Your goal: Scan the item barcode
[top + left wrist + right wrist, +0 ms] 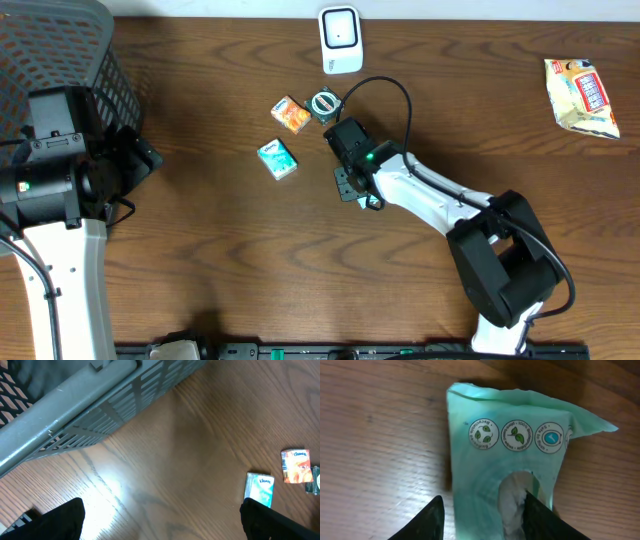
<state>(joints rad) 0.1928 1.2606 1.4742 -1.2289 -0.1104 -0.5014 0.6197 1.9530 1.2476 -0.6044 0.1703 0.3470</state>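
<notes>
While the scanner (340,40) sits well away, the right gripper (482,505) stands over the green packet (510,460), grip uncertain; the left gripper (162,510) hangs wide, empty.

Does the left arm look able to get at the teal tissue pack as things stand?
Probably yes: only bare table lies between the open left gripper and the teal tissue pack; the basket stands off to one side.
</notes>
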